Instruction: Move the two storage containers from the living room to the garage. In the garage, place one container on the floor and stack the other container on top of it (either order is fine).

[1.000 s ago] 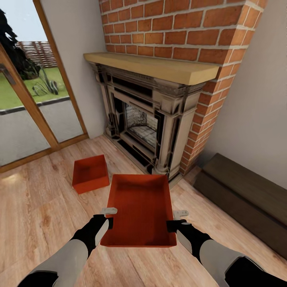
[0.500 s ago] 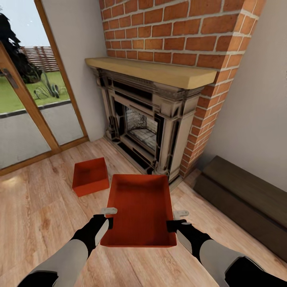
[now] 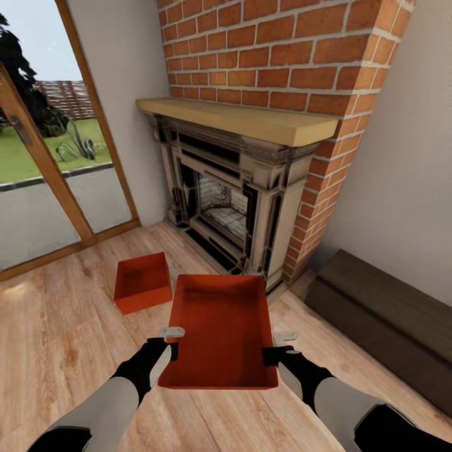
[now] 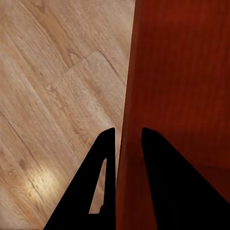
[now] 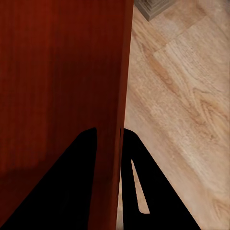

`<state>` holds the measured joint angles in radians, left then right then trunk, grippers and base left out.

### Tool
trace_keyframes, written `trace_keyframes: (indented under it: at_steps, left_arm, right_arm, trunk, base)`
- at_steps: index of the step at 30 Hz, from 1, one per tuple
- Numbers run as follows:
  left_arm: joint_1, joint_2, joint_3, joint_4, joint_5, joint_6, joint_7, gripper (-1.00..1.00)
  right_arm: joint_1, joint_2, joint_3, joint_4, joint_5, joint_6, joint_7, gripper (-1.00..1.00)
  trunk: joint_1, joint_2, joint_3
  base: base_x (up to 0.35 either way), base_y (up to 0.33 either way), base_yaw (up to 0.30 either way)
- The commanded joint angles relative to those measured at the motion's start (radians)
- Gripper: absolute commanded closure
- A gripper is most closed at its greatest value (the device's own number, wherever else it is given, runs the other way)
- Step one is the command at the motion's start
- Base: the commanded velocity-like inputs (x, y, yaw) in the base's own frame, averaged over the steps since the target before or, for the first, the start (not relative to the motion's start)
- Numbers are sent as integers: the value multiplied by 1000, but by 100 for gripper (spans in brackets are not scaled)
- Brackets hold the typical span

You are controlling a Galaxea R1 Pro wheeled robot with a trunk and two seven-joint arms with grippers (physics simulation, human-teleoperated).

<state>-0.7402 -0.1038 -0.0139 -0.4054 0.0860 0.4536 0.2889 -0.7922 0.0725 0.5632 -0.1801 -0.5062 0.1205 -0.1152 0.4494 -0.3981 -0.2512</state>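
Two grippers clamp one container (image 3: 220, 329) above the wood floor (image 3: 63, 333), left gripper (image 3: 171, 342) pinching its left wall, right gripper (image 3: 276, 346) pinching its right wall, second container (image 3: 142, 282) on floor beside fireplace (image 3: 232, 194).

Matt orange-red container (image 3: 220, 326) over grained wood-plank floor (image 3: 56, 326).

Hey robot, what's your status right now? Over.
Left pincer and right pincer each clamped on a side wall of one storage container. Second container on wood floor. Fireplace close ahead.
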Motion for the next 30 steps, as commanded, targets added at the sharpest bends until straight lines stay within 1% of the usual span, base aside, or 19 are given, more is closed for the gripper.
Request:
trace_keyframes:
  at_steps: [1,30]
  left_arm:
    - [0,1,3,-1,-10,10,12,100]
    - [0,1,3,-1,-10,10,11,100]
  right_arm:
    - [-1,-2,-3,-2,11,5,-58,100]
    - [-1,-2,-4,-2,11,4,-58,100]
  trunk:
    - [1,-2,0]
    - [1,-2,46]
  base:
    - [0,0,0]
    - [0,0,0]
